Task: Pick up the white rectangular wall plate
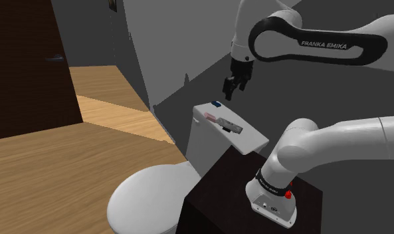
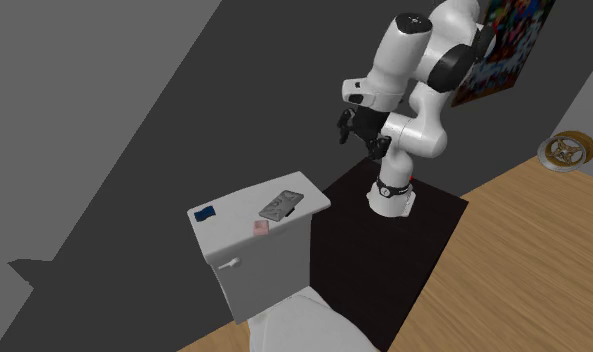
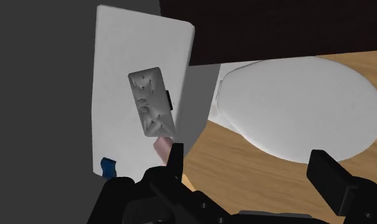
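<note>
The wall plate (image 3: 152, 102), a pale grey rectangle with a mottled face, lies flat on the white tank lid (image 3: 117, 76) of a toilet. In the second exterior view the plate (image 2: 281, 205) rests near the middle of the tank lid (image 2: 234, 215), towards the end closest to the robot's dark stand (image 2: 384, 250). A small pink thing (image 3: 161, 147) sits on the lid just beside one short end of the plate, close to the lid's front edge. A small blue thing (image 3: 109, 167) sits well apart from the plate, at the lid's far end.

The hand (image 3: 250, 156) is released: its two black fingers stand apart and clasp nothing. In the shoulder view the hand (image 1: 232, 88) hangs in the air above the tank lid (image 1: 255, 139), pointing down, clear of the plate (image 1: 230, 125), the pink thing (image 1: 208, 116) and the blue thing (image 1: 216, 103). The second exterior view puts the hand (image 2: 354, 128) above and beyond the lid's stand-side end.

Below the tank lid's front edge lies the closed white toilet seat (image 1: 149, 196).
</note>
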You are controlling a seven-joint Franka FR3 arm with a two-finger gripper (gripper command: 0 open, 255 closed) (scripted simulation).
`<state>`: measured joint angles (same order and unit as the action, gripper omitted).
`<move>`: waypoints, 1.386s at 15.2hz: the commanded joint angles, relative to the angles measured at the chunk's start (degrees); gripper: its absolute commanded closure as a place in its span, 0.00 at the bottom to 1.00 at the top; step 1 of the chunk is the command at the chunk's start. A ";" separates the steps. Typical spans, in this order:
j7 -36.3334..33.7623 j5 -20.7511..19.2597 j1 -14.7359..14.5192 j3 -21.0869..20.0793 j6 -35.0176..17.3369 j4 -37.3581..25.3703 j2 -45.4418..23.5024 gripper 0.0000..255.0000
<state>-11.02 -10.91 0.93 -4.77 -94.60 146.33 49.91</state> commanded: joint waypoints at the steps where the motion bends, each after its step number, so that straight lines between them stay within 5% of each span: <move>1: -1.76 -2.50 0.20 -2.04 -4.15 4.85 0.30 0.00; 7: -8.78 -11.21 2.53 -8.10 -16.03 15.81 -2.92 0.00; 12: -18.47 -22.23 8.31 -14.05 -26.72 22.04 -10.37 0.00; 17: -35.22 -41.11 20.53 -22.53 -34.65 23.58 -23.14 0.00; 21: -53.25 -61.80 31.31 -28.56 -31.24 20.62 -37.79 0.00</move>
<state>-59.00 -66.07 29.26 -32.20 -126.98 167.72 16.21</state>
